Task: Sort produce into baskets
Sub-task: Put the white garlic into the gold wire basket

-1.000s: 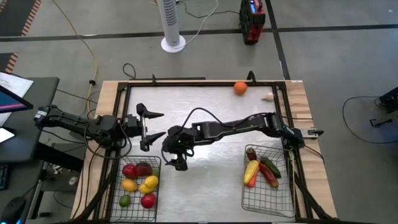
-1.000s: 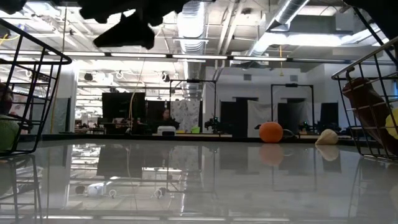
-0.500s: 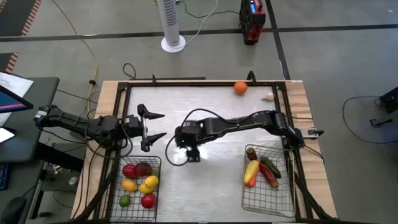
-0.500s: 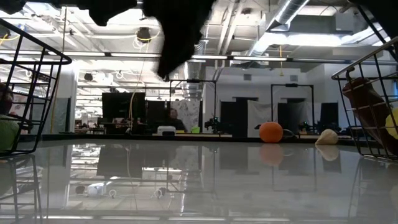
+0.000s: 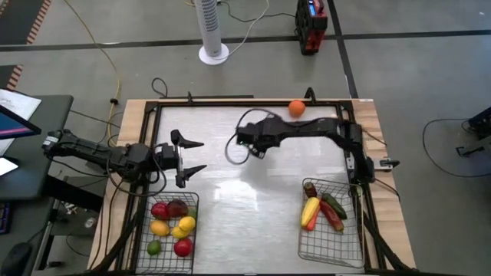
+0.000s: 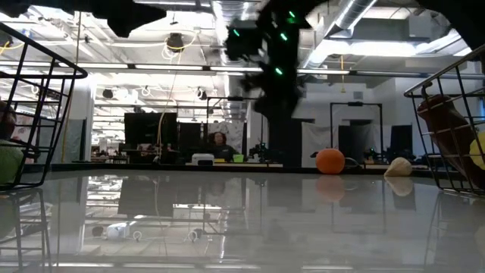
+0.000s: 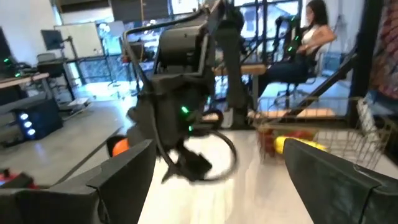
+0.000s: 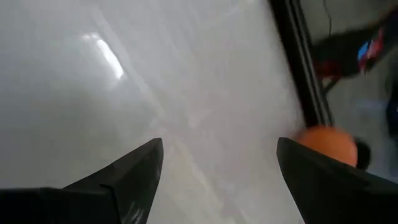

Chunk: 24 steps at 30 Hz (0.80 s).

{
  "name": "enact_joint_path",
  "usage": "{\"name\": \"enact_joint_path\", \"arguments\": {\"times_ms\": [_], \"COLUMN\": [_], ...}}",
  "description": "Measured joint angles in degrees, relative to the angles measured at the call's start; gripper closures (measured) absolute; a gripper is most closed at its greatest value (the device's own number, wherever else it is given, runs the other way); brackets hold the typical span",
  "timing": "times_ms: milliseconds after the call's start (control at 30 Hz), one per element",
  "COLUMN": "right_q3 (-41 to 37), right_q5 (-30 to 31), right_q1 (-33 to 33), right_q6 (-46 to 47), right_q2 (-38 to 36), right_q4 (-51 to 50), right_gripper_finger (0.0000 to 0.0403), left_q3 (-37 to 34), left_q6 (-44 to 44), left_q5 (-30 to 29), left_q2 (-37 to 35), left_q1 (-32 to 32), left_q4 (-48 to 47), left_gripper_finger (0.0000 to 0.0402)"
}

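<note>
A: So, your right claw (image 5: 247,142) has swung from beside the left basket (image 5: 170,234) up toward the worktop's far edge, fingers apart and empty.

B: After what?

A: Likely the orange (image 5: 296,108) near the far rail; a pale garlic bulb (image 5: 330,119) sits just beside it. Your left claw (image 5: 190,153) waits, spread open, above the fruit basket; peppers and corn fill the right basket (image 5: 331,226).

B: And around?

A: Glossy white worktop (image 5: 261,199), workshop behind, someone seated.

high view looks straight down on the table (image 5: 253,222); low view skims its surface; both share the orange (image 5: 296,108).
</note>
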Motion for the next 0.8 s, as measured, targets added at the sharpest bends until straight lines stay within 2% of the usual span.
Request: {"name": "enact_joint_path", "arguments": {"times_ms": [233, 367, 500, 633, 700, 800], "right_q3": [-27.52, -39.26, -46.04, -50.39, -51.96, -53.00], "right_q5": [-1.20, 0.75, 0.83, -1.54, -4.73, -5.57], "right_q1": [-7.86, -12.75, -17.26, -23.13, -25.80, -29.07], "right_q6": [3.52, 9.72, 12.04, 4.84, -0.18, -3.81], "right_q2": [-17.12, -27.36, -34.81, -40.12, -41.27, -41.53], "right_q4": [13.53, 17.66, 17.23, 18.08, 18.78, 18.87], "right_gripper_finger": [0.0062, 0.0062, 0.0062, 0.0062, 0.0062, 0.0062], "left_q3": [0.01, 0.01, 0.01, 0.01, 0.01, 0.01], "left_q6": [-1.54, -2.34, -2.53, -2.54, -2.38, -1.84], "left_q5": [-3.61, -5.60, -6.01, -6.12, -6.14, -6.12], "left_q2": [0.01, 0.01, 0.01, 0.01, 0.01, 0.03], "left_q1": [0.01, 0.10, 0.98, 2.43, 3.20, 4.14], "left_q4": [-4.82, -4.74, -4.67, -4.58, -4.50, -4.41], "left_gripper_finger": [0.0060, 0.0060, 0.0060, 0.0060, 0.0060, 0.0060]}}
